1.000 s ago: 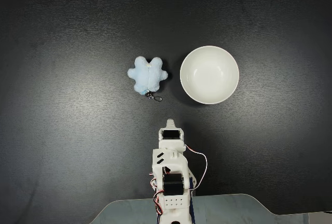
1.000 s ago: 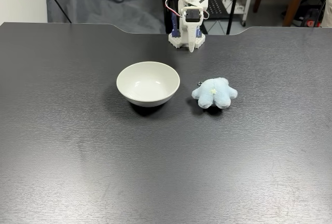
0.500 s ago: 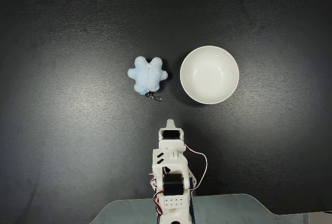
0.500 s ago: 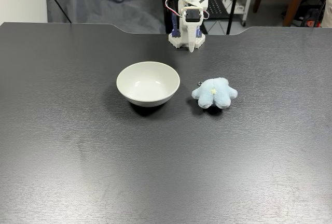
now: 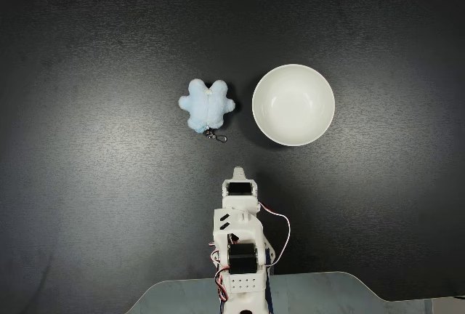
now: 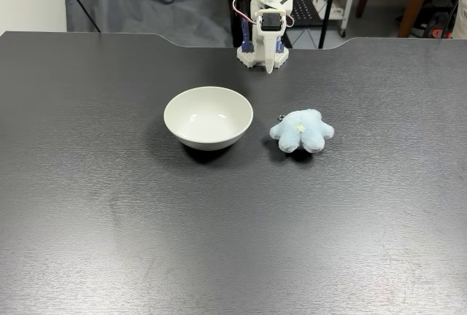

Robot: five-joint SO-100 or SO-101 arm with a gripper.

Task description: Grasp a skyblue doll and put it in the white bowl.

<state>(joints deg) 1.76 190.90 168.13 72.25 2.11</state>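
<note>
**Reach not begun: plush waits beside bowl**

Fluffy pale-blue star-lobed plush doll [image 5: 207, 105] lies on the black counter [image 5: 87, 183], at nine o'clock of the glossy white round bowl [image 5: 293, 105], near but apart. Claw [image 6: 269, 67] folded at the base; jaws look closed. Open wide, descend on the lobes, avoid the clasp [image 5: 216, 137]. The side-on fixed view shows bowl depth [image 6: 209, 117].

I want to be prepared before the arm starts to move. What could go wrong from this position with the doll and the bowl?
1. The skyblue doll is soft and lobed, so the gripper, folded near the base, may pinch only a lobe and drop it.
2. The white bowl sits close beside the doll; the arm might nudge it.
3. The metal clasp could catch on the bowl's rim.
</note>
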